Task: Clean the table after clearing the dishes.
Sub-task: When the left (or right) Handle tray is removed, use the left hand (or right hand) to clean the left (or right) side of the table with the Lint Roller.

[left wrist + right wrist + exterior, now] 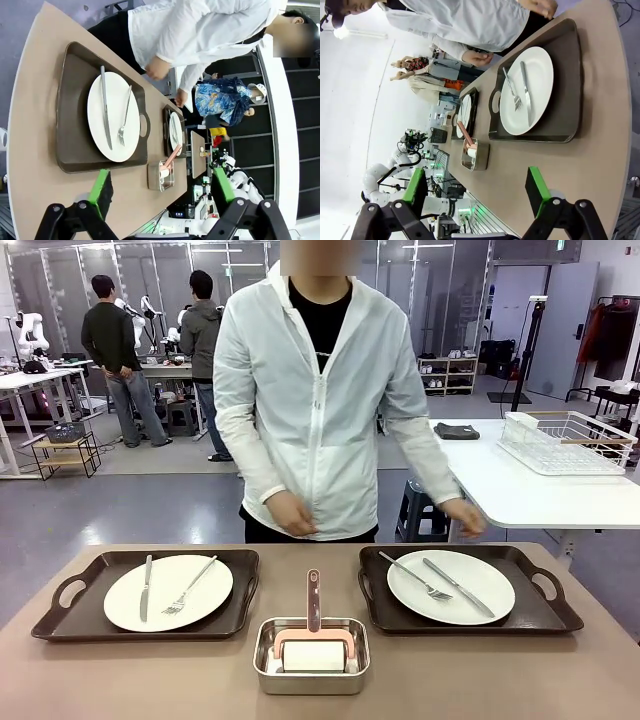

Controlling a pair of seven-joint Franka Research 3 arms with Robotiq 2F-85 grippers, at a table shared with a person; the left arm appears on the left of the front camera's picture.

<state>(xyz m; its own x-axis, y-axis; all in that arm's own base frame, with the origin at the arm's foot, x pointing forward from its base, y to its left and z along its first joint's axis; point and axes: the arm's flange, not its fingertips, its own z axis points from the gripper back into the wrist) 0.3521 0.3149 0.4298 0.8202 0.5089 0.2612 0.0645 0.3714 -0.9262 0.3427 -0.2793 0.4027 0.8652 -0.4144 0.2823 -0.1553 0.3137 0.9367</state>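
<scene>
Two white plates lie on dark brown handled trays on the taupe table (500,680). The left plate (168,592) (112,117) carries a knife and a fork, and so does the right plate (450,586) (527,90). My left gripper (160,182) hangs open above the table's near side, facing the left tray (75,100), with nothing between its green pads. In the same way my right gripper (476,184) stands open and empty, short of the right tray (565,90). A person in a white jacket stands at the far edge, hands (290,512) held low above the table.
A small steel pan (312,655) with a pink-handled tool and a white block sits between the trays at the near middle. A white-topped table with a wire rack (565,440) stands at the back right. Bare tabletop lies in front of both trays.
</scene>
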